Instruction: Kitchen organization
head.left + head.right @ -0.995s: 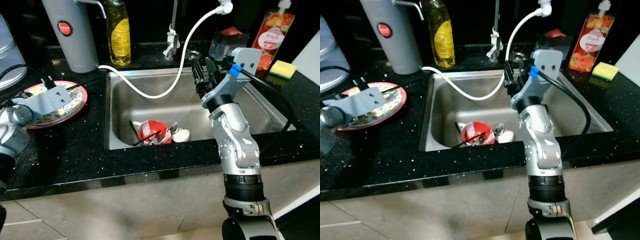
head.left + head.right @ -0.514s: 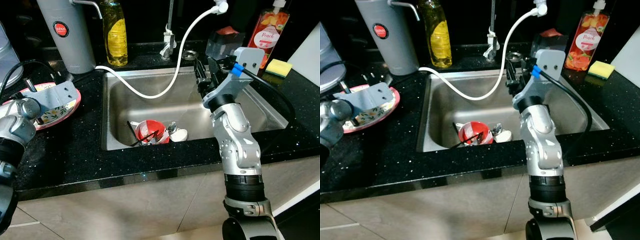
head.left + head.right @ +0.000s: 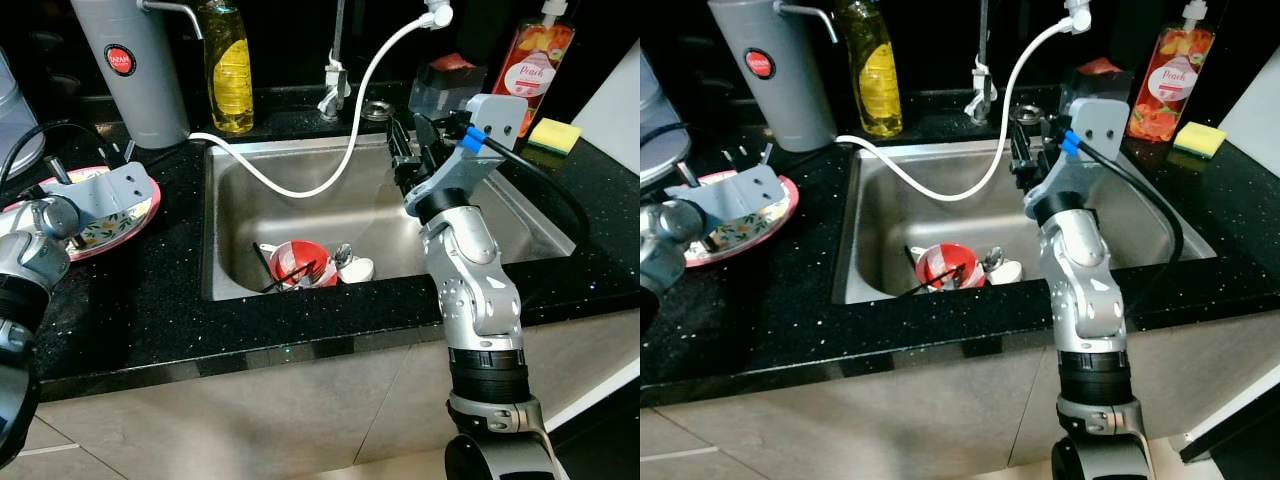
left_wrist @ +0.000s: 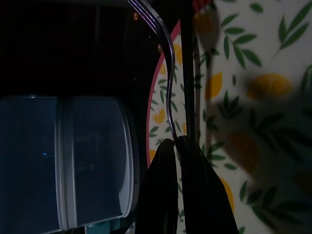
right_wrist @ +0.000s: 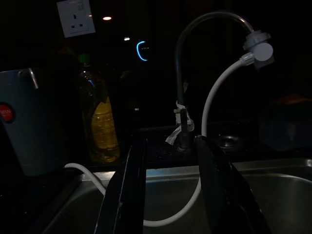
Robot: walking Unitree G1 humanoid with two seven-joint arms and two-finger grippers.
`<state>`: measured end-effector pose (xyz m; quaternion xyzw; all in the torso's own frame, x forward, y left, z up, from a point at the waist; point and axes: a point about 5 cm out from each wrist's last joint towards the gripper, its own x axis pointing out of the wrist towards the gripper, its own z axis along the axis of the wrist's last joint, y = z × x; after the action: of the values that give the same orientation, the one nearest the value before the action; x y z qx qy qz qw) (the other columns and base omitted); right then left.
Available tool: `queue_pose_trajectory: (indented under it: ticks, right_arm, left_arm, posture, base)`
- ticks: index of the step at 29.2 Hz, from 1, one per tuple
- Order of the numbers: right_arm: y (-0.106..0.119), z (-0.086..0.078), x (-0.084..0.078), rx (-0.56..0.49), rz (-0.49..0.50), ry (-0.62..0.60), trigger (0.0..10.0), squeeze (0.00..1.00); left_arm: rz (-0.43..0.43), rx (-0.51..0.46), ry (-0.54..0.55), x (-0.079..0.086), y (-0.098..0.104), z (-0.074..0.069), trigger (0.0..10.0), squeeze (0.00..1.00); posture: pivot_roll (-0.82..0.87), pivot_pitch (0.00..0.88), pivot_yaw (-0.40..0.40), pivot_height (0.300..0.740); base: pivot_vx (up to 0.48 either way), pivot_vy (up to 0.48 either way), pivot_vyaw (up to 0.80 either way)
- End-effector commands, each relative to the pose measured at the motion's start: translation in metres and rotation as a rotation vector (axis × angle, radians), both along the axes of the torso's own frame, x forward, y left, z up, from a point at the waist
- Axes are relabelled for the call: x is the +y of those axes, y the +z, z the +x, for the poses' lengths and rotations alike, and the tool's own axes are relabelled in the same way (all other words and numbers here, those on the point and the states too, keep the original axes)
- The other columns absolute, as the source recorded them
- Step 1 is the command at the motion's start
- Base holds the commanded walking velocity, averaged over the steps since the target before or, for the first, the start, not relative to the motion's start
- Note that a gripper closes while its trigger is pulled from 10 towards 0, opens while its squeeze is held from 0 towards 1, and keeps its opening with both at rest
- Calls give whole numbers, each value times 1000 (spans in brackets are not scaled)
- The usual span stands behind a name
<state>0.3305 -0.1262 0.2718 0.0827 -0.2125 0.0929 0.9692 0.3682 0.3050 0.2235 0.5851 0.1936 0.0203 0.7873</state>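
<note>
Head view: left pincer (image 3: 50, 170) sits over the plate (image 3: 135, 215) at the desk's left edge; right pincer (image 3: 410, 135) hangs above the sink (image 3: 520, 215), fingers spread, empty. Red bowl (image 3: 300, 262) and spoons lie in the sink; white hose (image 3: 330, 180) crosses it.

Left wrist view: pincer (image 4: 183, 187) pressed together, pinching a thin fork (image 4: 165, 73) over the plate. Fork is probably light, stiff, slippery; grip mid-handle.

Right wrist view: tap (image 5: 183, 83), oil bottle (image 5: 102, 122) ahead.

head eyes: down on sink (image 3: 300, 200) | left wrist: close over plate (image 4: 253, 73) | right wrist: toward faucet (image 5: 195, 58)
</note>
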Motion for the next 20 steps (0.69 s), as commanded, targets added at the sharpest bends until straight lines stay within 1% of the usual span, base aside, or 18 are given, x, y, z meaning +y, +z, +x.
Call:
queue_pose_trajectory:
  ticks: [1, 2, 3, 4, 5, 6, 8, 10, 13, 14, 15, 16, 17, 18, 19, 20]
  right_arm:
    - [2, -1, -1, -3, 2, 0, 10000, 0]
    - [2, -1, -1, -3, 2, 0, 10000, 0]
    - [1, -1, -1, -3, 2, 0, 10000, 0]
    - [1, -1, -1, -2, 1, 0, 10000, 0]
    - [1, -1, -1, -2, 1, 0, 10000, 0]
    - [2, -1, -1, -3, 2, 1, 10000, 0]
    - [2, -1, -1, -5, 2, 1, 10000, 0]
    - [2, -1, -1, -5, 2, 1, 10000, 0]
    - [3, -2, -2, -7, 2, -2, 10000, 0]
    - [3, -2, -2, -7, 2, -2, 10000, 0]
    - [3, -2, -3, -9, 1, -3, 10000, 0]
    - [3, -2, -3, -11, 0, -4, 10000, 0]
    - [3, -2, -3, -11, 0, -4, 10000, 0]
    - [4, -2, -4, -13, -1, -5, 10000, 0]
    - [5, -3, -4, -16, -1, -5, 10000, 0]
    - [5, -3, -4, -16, -1, -5, 10000, 0]
  left_arm:
    - [-43, -61, -66, -18, 10, 7, 0, 0]
    - [-43, -61, -66, -18, 10, 7, 0, 0]
    - [-60, -84, -84, -23, 15, 9, 0, 0]
    - [-76, -127, -118, -30, 22, 11, 10000, 0]
    - [-86, -155, -140, -35, 26, 12, 10000, 0]
    - [-114, -269, -215, -52, 45, 15, 10000, 0]
    - [-216, -382, -251, -66, 63, 16, 10000, 0]
    - [-227, -390, -252, -67, 64, 16, 10000, 0]
    - [-352, -517, -335, -84, 86, 12, 10000, 0]
    - [-352, -517, -335, -84, 86, 12, 10000, 0]
    - [-464, -540, -374, -93, 93, 10, 10000, 0]
    - [-635, -544, -404, -101, 98, 9, 10000, 0]
    - [-635, -544, -404, -101, 98, 9, 10000, 0]
    - [-793, -504, -429, -109, 99, 7, 10000, 0]
    - [-895, -442, -445, -116, 96, 6, 10000, 0]
    - [-895, -442, -445, -116, 96, 6, 10000, 0]
  posture:
    - [106, 0, -14, 740]
    - [106, 0, -14, 740]
    - [106, 0, -14, 740]
    - [106, 0, -14, 740]
    - [106, 0, -14, 740]
    - [102, 0, -13, 740]
    - [102, 0, -13, 740]
    - [98, 0, -11, 740]
    - [96, 0, -11, 740]
    - [96, 0, -11, 740]
    - [91, 0, -10, 740]
    - [88, 0, -9, 740]
    - [88, 0, -9, 740]
    - [85, 0, -8, 740]
    - [85, 0, -8, 740]
    - [85, 0, -8, 740]
  base:
    - [0, 0, 0]
    - [0, 0, 0]
    - [0, 0, 0]
    - [0, 0, 0]
    - [0, 0, 0]
    - [0, 0, 0]
    - [0, 0, 0]
    - [0, 0, 0]
    - [0, 0, 0]
    - [0, 0, 0]
    - [0, 0, 0]
    - [0, 0, 0]
    - [0, 0, 0]
    - [0, 0, 0]
    - [0, 0, 0]
    - [0, 0, 0]
